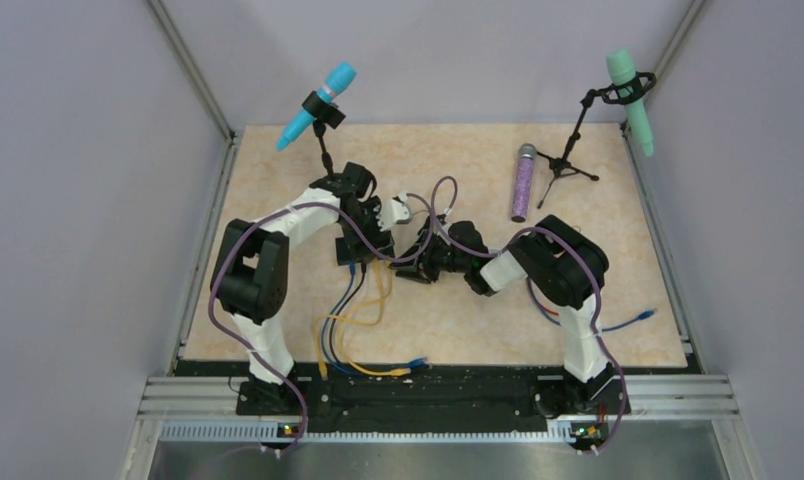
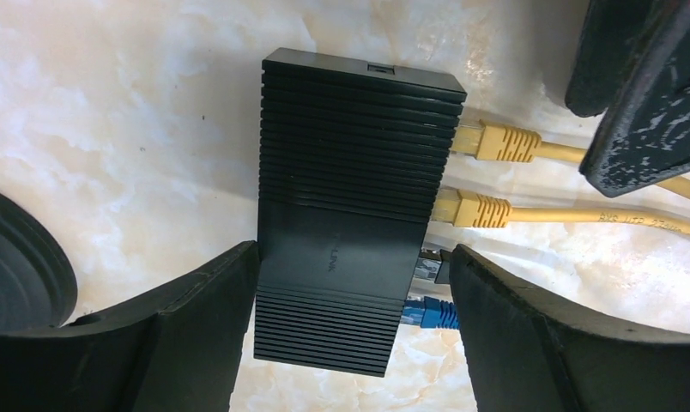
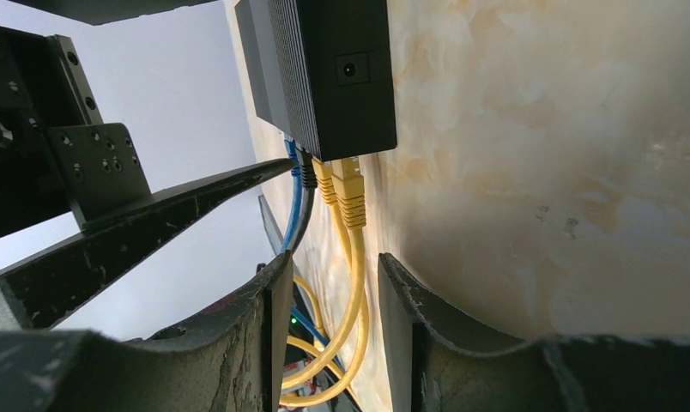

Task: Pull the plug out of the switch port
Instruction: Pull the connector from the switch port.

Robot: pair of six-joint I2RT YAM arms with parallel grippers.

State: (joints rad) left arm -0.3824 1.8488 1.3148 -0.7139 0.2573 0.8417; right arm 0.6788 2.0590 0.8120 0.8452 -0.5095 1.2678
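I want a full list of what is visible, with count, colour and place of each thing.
table: one, beige marbled
switch: one, black, left of table centre
yellow cables: two, yellow, plugged into the switch
dark plug: one, dark grey, next socket
blue cable: one, blue, plugged in beside the dark plug
loose cable: one, blue, near the table's right edge
blue microphone: one, blue, stand at back left
green microphone: one, green, stand at back right
purple microphone: one, purple, lying at back
left fingers: two, black, flanking the switch
right fingers: two, black, yellow cables between them
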